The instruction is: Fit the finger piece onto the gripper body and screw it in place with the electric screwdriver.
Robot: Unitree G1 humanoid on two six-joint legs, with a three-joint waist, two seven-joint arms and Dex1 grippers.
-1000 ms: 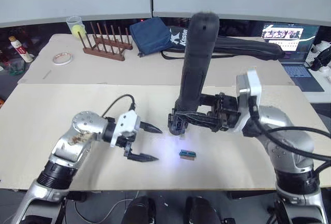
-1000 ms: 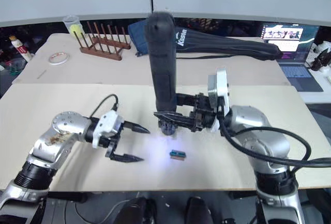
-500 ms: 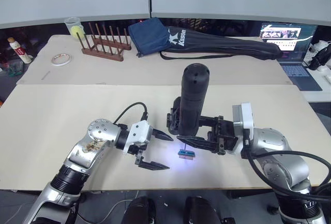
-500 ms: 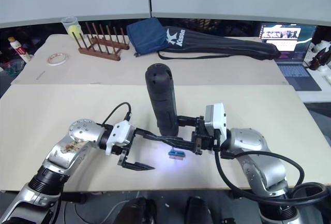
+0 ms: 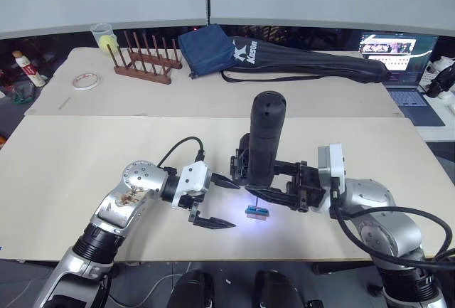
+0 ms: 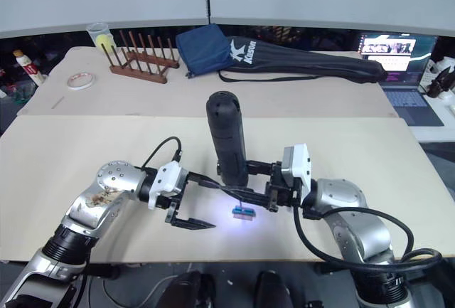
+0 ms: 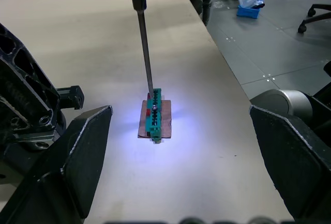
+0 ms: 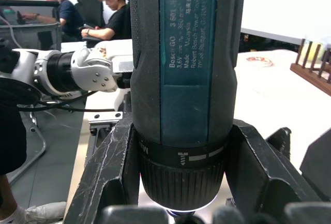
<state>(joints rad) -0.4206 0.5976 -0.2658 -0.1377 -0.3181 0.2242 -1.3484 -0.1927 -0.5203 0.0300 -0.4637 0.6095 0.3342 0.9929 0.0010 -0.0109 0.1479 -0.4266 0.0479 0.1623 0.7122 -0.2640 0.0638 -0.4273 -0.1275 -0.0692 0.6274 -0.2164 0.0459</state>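
My right gripper is shut on the electric screwdriver, a thick black cylinder with a bluish label, held upright. Its thin metal bit points down and touches a small green block lying on a copper-coloured plate in a patch of bluish light. My left gripper is open just left of that block, both fingertips short of it and apart from it. Its fingers and body are in view.
At the back of the far table stand a wooden rack, a blue bag, a long black bag, a tape roll and a laptop. The table's front edge runs close below the block. People sit in the right wrist view's background.
Over the last second the right arm lowered the screwdriver and set its bit on the green block. The left gripper moved right, closer to the block, still open.
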